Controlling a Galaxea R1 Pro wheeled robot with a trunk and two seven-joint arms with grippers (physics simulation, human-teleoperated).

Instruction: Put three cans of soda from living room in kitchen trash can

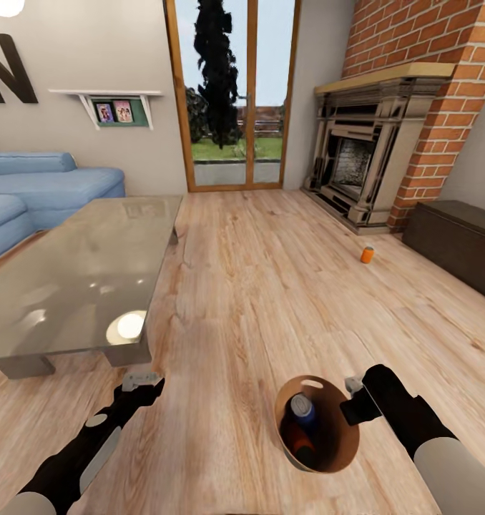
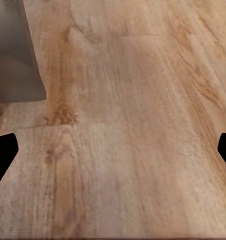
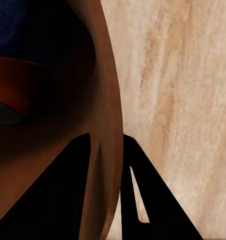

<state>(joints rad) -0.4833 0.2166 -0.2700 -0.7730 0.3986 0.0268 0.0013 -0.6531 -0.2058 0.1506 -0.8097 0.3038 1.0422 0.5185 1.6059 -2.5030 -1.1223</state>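
Head view: we're in the blue-sofa living room (image 1: pixel 49 189), carrying the copper-lined round bin (image 1: pixel 340 450) w/ 2 cans inside, 1 blue-topped (image 1: pixel 302 410), 1 dark (image 1: pixel 297 443). 3rd, a small orange soda can (image 1: pixel 368 254), stands on the floor nr the brick fireplace (image 1: pixel 375 150); kitchen trip remains. Right gripper (image 3: pixel 110 170) clamps the bin's rim; left gripper (image 2: pixel 113 150) spread wide, empty.

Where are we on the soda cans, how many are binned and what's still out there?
Two cans already lie in the trash can: a blue one and a darker one. The right gripper is clamped on the bin's rim, carrying it; the left gripper is open and empty. The orange can stands on the floor near the fireplace. The kitchen trip remains.
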